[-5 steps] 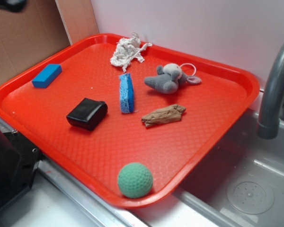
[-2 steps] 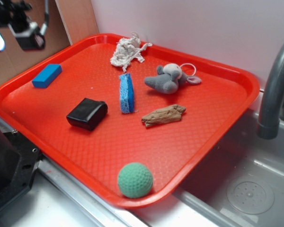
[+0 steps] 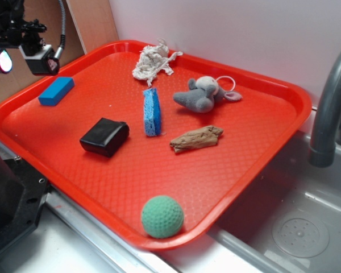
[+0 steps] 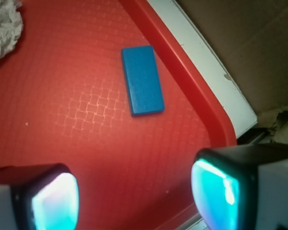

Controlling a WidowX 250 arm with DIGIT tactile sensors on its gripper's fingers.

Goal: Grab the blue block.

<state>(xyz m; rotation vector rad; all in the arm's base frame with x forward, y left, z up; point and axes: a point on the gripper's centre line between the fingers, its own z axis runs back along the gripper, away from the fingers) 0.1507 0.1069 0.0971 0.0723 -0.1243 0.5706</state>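
Tool (image 3: 21, 56) has moved further into view since 0.4 s ago, fingers spread and empty, above the blue block (image 3: 56, 91) at the red tray's (image 3: 284, 96) far-left corner; block unmoved.

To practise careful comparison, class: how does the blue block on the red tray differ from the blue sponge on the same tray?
The blue block looks smooth with sharp edges; the blue sponge looks rough and porous. The block lies flat on a broad face; the sponge stands on a thin edge. The block sits near the tray's left rim, under the gripper; the sponge sits mid-tray. Both are blue and roughly rectangular.
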